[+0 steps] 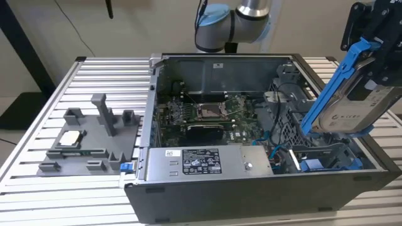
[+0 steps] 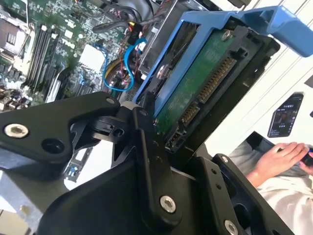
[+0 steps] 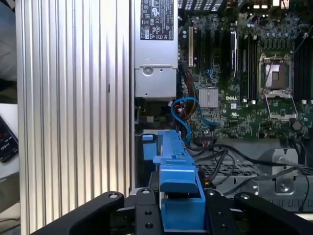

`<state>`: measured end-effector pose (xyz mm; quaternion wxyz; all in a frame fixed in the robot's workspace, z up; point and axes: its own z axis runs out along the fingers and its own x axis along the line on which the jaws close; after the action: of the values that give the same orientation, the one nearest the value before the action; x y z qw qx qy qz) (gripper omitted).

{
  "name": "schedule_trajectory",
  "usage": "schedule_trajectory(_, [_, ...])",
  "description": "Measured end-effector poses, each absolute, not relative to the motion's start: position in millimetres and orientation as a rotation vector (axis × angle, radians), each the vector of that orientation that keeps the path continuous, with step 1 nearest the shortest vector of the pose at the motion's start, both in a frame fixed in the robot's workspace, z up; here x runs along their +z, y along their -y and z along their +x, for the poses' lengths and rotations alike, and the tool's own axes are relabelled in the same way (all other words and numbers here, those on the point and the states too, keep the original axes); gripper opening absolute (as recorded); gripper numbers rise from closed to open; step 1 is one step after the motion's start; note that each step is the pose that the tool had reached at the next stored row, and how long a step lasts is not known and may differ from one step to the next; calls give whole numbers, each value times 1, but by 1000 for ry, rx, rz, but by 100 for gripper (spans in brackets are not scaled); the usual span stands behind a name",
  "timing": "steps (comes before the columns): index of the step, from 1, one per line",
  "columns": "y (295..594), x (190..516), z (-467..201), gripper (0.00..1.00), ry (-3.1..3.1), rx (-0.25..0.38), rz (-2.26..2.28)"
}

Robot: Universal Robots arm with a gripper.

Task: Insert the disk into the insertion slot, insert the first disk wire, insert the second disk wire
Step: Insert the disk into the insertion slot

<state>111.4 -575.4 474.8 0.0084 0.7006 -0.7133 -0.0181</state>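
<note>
**Surface and room.** Slatted aluminium table (image 1: 94, 75), ribbed and matt silver. On it sits an open dark grey computer case (image 1: 251, 197). A grey moulded fixture tray (image 1: 88, 136) with upright posts lies beside it at the exterior view's left. In the second wrist view, a person's hand (image 2: 288, 156) rests near a phone (image 2: 286, 115) beyond the table edge.

**Case contents.** Green motherboard (image 1: 207, 113) with an open processor socket. Boxy bare-metal power supply (image 1: 207, 162) with a printed label. Looped blue cables (image 3: 188, 115). Perforated drive cage (image 1: 326, 150) at the exterior view's right, with a second blue-framed drive (image 1: 314, 165) already seated low in it.

**Task item.** The disk (image 1: 351, 110) is a flat silver-grey rectangle with a green circuit board and connector strip on its underside. It is clipped in a glossy blue carrier frame (image 1: 330, 89).

**Position.** My claw (image 3: 180, 213) is clamped on the disk from both sides, its black fingers flanking the carrier. The disk hangs steeply tilted above the drive cage, outside any slot. Its lower end appears close to the cage rim, but I cannot tell whether they touch.
</note>
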Motion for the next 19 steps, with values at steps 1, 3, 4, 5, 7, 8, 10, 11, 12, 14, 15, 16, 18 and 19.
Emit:
schedule_trajectory(1, [576,473,111,33,2229,-56,2190])
schedule_trajectory(3, [577,469,111,33,2230,-54,2190])
schedule_trajectory(4, [577,468,111,33,2231,-53,2191])
schedule_trajectory(5, [578,466,111,33,2231,-53,2191])
schedule_trajectory(7, [578,462,111,33,2231,-52,2191])
schedule_trajectory(8, [578,460,111,33,2231,-52,2191])
schedule_trajectory(10, [579,457,111,33,2232,-50,2192])
schedule_trajectory(11, [579,455,112,33,2232,-50,2192])
schedule_trajectory(12, [579,453,112,33,2232,-51,2192])
schedule_trajectory(14, [579,449,113,33,2232,-50,2192])
schedule_trajectory(15, [579,448,114,33,2232,-50,2192])
schedule_trajectory(16, [579,446,114,33,2232,-50,2192])
schedule_trajectory(18, [579,442,115,33,2232,-50,2192])
schedule_trajectory(19, [579,441,116,33,2232,-50,2192])
